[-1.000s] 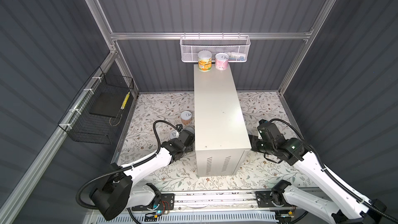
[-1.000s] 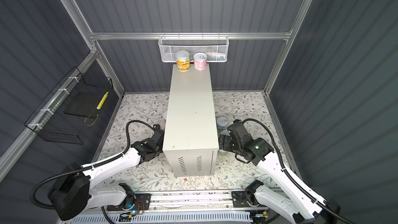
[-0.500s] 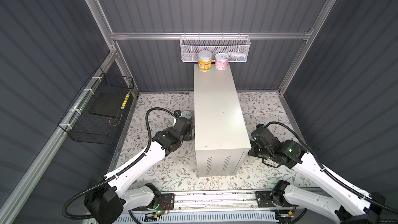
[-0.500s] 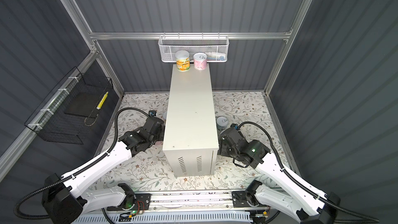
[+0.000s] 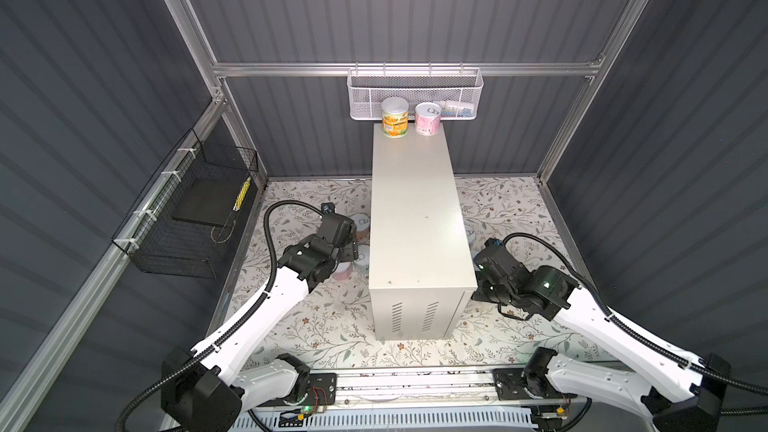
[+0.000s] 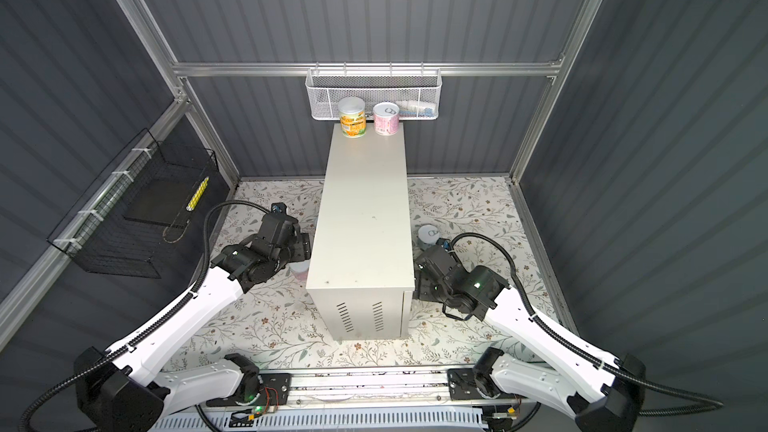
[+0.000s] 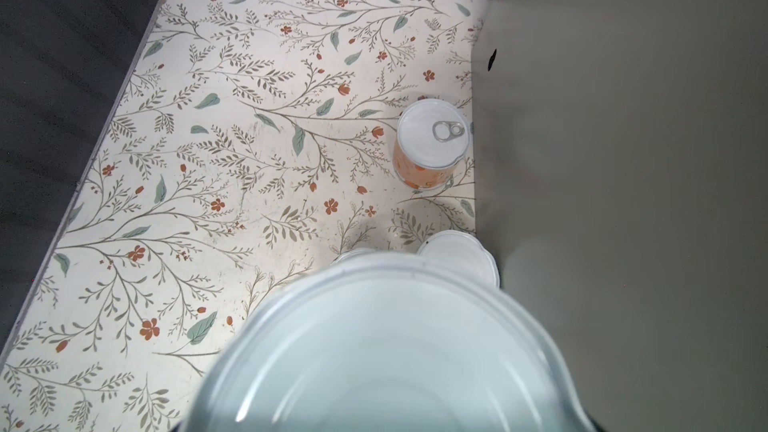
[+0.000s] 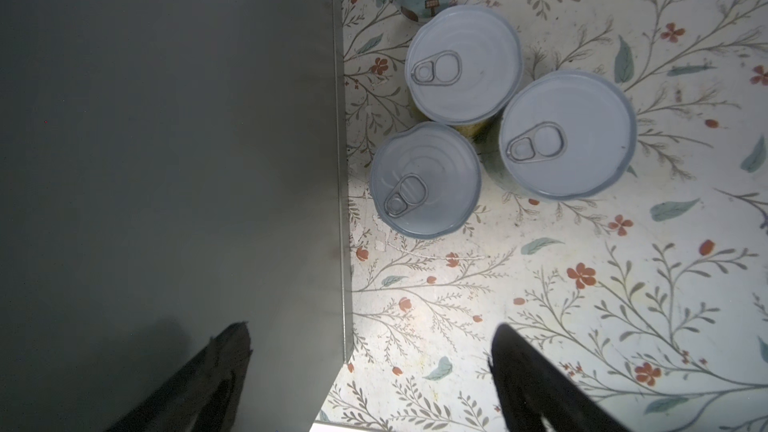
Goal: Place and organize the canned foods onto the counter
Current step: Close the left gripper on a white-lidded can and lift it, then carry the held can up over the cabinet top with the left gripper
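Observation:
My left gripper hangs beside the counter, shut on a can whose pale lid fills the near part of the left wrist view; its fingers are hidden. An orange can and another lid stand on the floor by the counter's side. My right gripper is open and holds nothing, low at the counter's other side. Several cans stand ahead of it, the nearest close to the counter wall. A yellow-orange can and a pink can stand at the counter's far end.
A white mesh basket hangs on the back rail just above the counter's far end. A black wire basket is fixed to the left wall. Dark ribbed walls enclose the floral floor.
My left arm has lifted, raising its gripper and the can up beside the counter. The right gripper has shifted only slightly and stays open.

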Robot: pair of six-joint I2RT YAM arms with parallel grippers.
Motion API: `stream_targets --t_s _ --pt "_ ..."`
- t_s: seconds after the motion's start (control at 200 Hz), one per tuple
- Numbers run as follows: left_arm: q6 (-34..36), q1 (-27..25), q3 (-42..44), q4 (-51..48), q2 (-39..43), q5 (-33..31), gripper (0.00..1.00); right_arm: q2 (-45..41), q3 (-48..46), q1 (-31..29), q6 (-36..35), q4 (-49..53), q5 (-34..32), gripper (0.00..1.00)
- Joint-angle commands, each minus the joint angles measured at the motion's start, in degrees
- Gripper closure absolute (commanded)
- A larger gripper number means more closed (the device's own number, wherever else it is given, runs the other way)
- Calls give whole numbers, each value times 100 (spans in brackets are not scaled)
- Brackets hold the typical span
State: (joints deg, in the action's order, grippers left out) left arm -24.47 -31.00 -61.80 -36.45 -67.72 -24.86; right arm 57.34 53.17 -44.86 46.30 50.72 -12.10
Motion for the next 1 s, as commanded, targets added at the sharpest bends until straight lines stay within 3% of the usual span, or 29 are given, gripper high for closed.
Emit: stream_targets --t_s 0.0,0.13,0.25,0.325,0.385,0.475,0.655,0.805,0.89,0.991 --pt "417 152 -787 -182 14 -192 53 -150 159 -44 99 -56 -198 7" --pt "924 244 -1933 -733 -226 -271 54 -415 159 136 63 164 -386 6" --pt "1269 248 -3150 -1322 -660 -2 62 -734 116 308 71 235 -521 6" --pt "1385 250 -3708 -1529 -850 275 74 -933 106 358 81 274 -680 5" --pt "1450 244 -4194 -1775 -1035 547 91 -1043 136 393 64 313 -771 5" --pt "1547 244 -4882 -2123 -1324 1058 100 -1111 234 425 19 375 -835 5" --pt "1583 149 -6261 -2992 -1957 1803 100 -1116 387 424 -123 315 -896 5" --pt "1760 -636 -7613 -3734 -2751 1321 100 -1103 396 434 -222 184 -912 5" --pt "1790 -735 -8180 -4051 -3161 1455 100 -1124 413 443 -277 145 -935 5" --pt "1791 -815 -8233 -4054 -3328 1511 100 -1168 454 439 -330 119 -974 5"
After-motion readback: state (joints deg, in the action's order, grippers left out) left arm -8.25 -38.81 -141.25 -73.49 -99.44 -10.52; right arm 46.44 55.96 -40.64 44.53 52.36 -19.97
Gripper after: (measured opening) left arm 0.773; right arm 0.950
